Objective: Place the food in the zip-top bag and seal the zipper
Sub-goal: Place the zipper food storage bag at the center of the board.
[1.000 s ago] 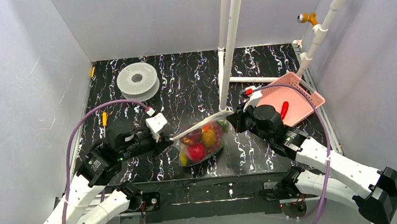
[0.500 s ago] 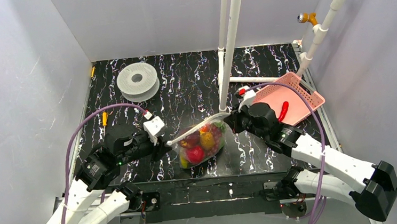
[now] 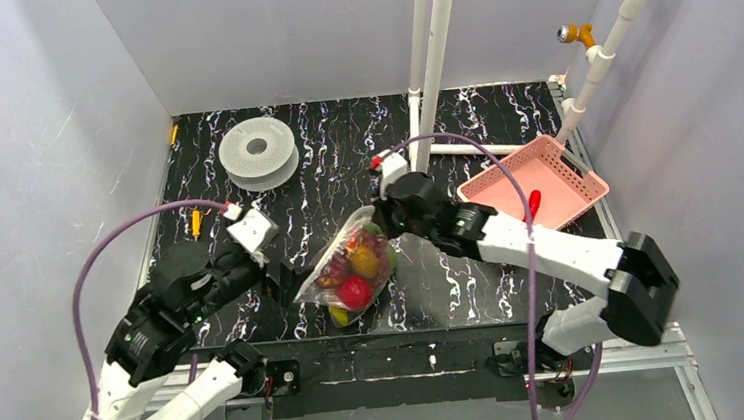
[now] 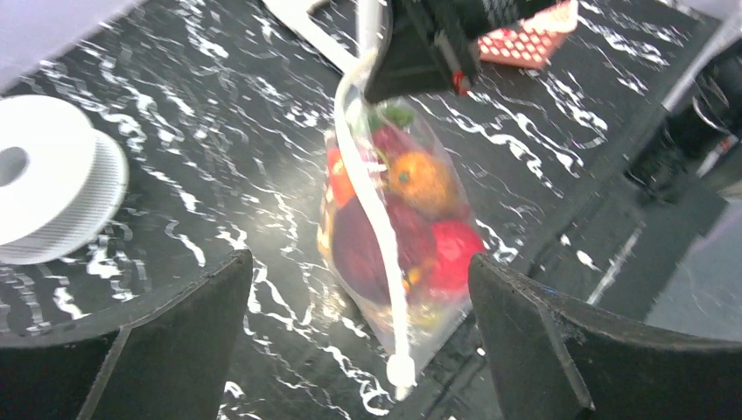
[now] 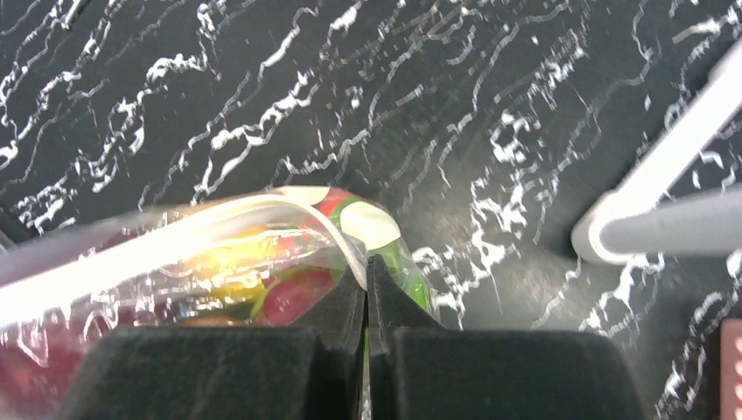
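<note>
While the black white-veined bench [image 3: 344, 162] fills most of the top view, white pipes [image 3: 433, 75] stand at its back-centre, w/ a pink basket [image 3: 565, 170] at the right edge, one red piece [image 3: 533, 204] lying inside it. A grey-white spool [image 3: 258, 151] sits back-left, well apart from everything else. The zip-top bag [image 3: 351, 272] is mid-bench toward the near edge, slanting from its far corner down toward the near-left; can't tell if its low end rests on the bench. Inside it the food [image 3: 355, 292] is bunched together: red, orange, purple, yellow, bit of green, seen thru the clear plastic. The zipper [image 4: 372, 219] runs as a pale strip along the bag's edge facing the left wrist cam; whether it's pressed closed along its length can't be told. Right pincer [image 5: 366, 271] is pressed together, pinching the bag's far top corner at the strip end, fingers tight on the plastic. Left pincer [image 4: 359, 261] is spread wide, just beside the bag's near-left end, holding nothing; the bag shows in the gap btwn its fingers [image 4: 175, 341], neither one touching it in that view.
</note>
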`<state>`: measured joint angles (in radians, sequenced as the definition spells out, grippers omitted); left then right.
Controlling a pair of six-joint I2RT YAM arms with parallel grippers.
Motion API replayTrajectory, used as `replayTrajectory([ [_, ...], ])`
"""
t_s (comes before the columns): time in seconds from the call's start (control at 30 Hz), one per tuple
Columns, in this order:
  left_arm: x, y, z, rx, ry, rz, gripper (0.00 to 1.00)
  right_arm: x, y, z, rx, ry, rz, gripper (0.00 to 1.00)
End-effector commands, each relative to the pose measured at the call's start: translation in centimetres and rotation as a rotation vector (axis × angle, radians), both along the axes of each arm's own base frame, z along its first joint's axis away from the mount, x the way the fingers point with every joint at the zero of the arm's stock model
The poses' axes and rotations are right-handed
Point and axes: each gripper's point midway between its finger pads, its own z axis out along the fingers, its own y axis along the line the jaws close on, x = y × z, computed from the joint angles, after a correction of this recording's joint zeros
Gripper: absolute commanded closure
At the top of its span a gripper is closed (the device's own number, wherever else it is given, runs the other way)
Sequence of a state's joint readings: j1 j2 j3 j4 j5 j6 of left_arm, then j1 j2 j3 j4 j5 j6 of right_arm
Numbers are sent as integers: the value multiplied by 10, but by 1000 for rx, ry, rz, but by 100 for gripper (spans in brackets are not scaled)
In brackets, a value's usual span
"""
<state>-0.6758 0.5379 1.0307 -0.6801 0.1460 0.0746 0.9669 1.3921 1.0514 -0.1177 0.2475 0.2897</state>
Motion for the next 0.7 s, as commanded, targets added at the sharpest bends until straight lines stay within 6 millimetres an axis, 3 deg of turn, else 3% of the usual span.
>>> replayTrajectory([
  [0.0,10,29,40,-57,-118,167,6,16,20,2,-71,17,-71,99],
  [0.17,9,41,52,-84,-148,218,6,33,32,-19,-211,96,-168,99],
  [0.4,6,45,62,-93,-168,227,6,53,64,-30,-304,130,-164,99],
  [0.53,4,47,65,-97,-168,229,6,53,75,-40,-319,161,-135,99],
  [0.67,4,47,62,-92,-161,228,5,43,73,-51,-325,202,-112,99],
])
